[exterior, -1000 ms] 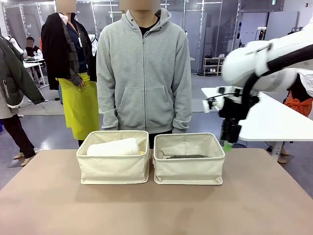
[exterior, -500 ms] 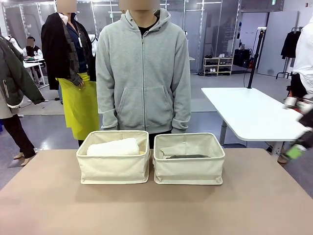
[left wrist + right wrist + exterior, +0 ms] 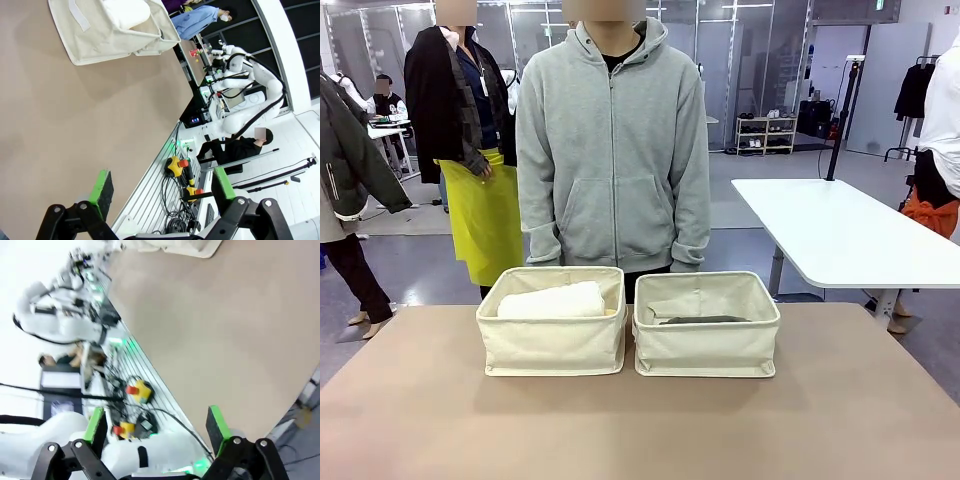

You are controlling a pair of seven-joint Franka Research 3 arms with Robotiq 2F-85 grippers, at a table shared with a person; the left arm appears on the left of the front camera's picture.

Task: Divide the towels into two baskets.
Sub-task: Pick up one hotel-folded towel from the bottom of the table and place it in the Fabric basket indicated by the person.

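Two baskets sit side by side, nearly touching, at the far middle of the counter, directly before a person in a grey hoodie. The left basket holds a white towel lying lengthwise (a pale yellow edge shows at its end). The right basket holds a dark grey towel, lying low. The left tool is spread, holding nothing, above the counter edge. The right tool is likewise spread and empty.
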